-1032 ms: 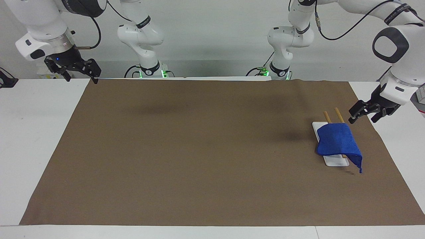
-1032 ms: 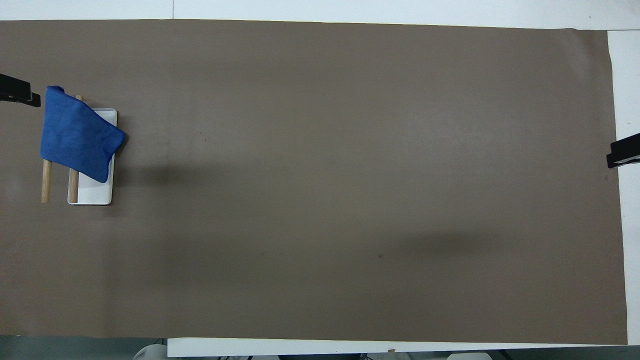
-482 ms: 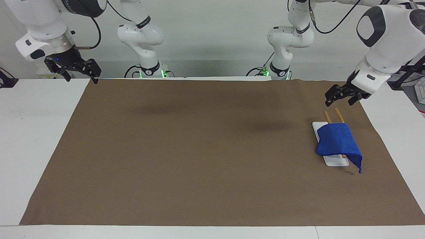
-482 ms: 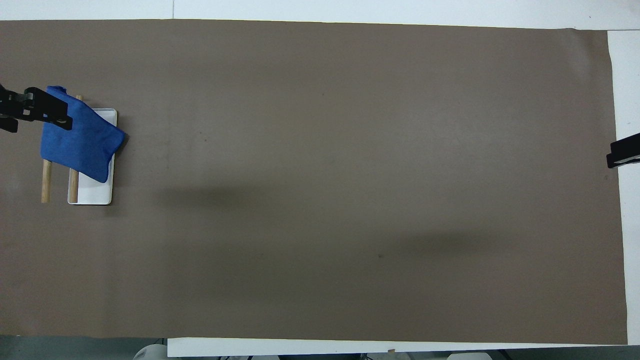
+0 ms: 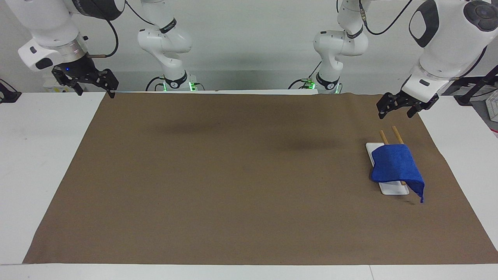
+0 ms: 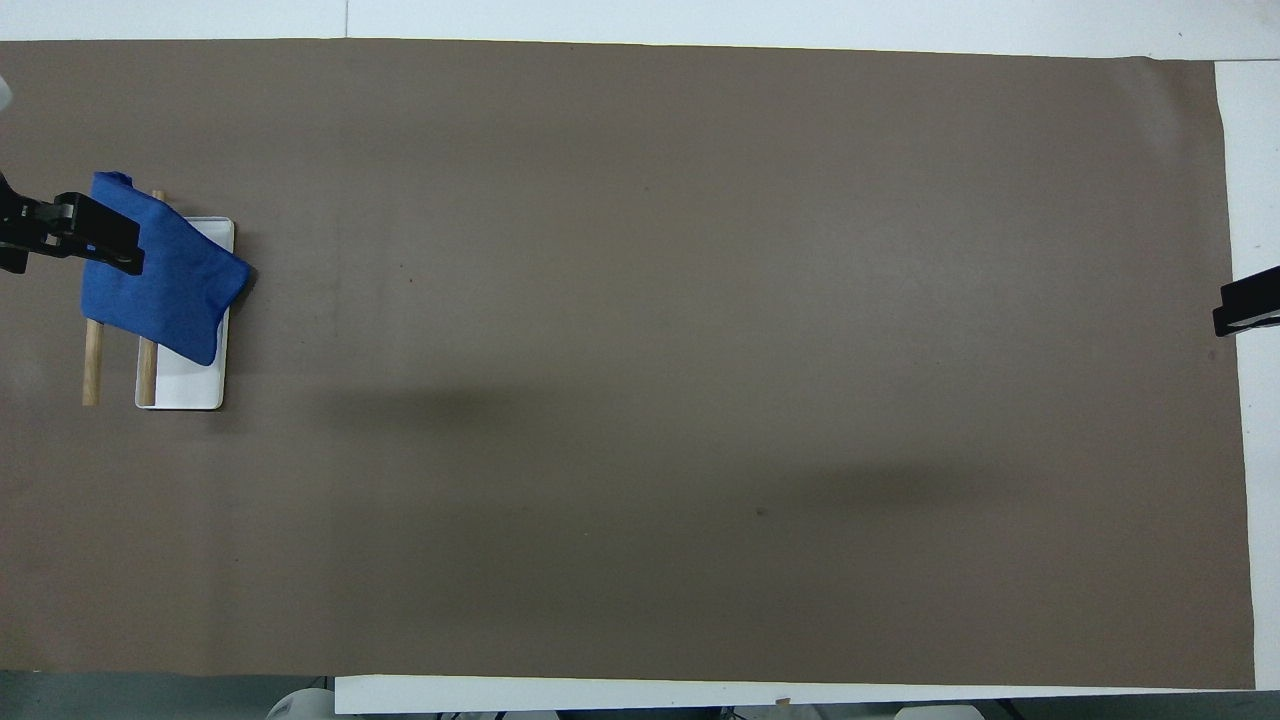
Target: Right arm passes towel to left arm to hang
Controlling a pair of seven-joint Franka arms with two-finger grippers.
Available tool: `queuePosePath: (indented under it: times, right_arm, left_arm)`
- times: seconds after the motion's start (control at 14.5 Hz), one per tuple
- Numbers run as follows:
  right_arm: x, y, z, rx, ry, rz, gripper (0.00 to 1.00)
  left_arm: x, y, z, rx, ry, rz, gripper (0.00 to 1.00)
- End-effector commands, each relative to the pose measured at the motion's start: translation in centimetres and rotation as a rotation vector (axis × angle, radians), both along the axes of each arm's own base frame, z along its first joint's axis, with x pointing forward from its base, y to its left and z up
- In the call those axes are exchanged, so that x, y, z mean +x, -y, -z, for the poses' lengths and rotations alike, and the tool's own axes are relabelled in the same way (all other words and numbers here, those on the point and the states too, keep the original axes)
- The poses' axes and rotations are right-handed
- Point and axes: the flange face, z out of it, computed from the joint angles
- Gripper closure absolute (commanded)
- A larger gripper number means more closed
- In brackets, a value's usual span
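Since a second ago our left claw (image 5: 397,107) has risen away from the towel (image 5: 397,168), fingers apart and empty. The towel hangs over two wooden bars (image 5: 397,134) above a white tray (image 5: 393,189), toward the left arm's end of the table (image 5: 39,155), so we judge it hung. Our right claw (image 5: 87,81) waits apart, empty, over the table's edge.
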Motion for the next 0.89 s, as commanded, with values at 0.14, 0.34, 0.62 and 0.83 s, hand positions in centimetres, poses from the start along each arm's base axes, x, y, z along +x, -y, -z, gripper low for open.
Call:
queuePosePath:
  times: [0.14,0.34,0.62,0.83]
  right_arm:
    - [-0.4,0.0,0.0,0.021,0.003,-0.013,0.00]
    - [-0.4,0.0,0.0,0.021,0.003,-0.013,0.00]
    - [-0.4,0.0,0.0,0.021,0.003,-0.013,0.00]
    - [-0.4,0.1,0.0,0.021,0.003,-0.011,0.00]
  left_arm:
    - [-1.6,-1.3,0.3,0.001,0.057,0.004,0.01]
    - [-1.2,-1.2,-0.5,-0.004,0.080,-0.012,0.01]
    - [-0.8,-0.3,-0.2,-0.005,0.077,0.002,0.01]
    - [-0.3,-0.2,-0.2,-0.004,0.082,0.004,0.01]
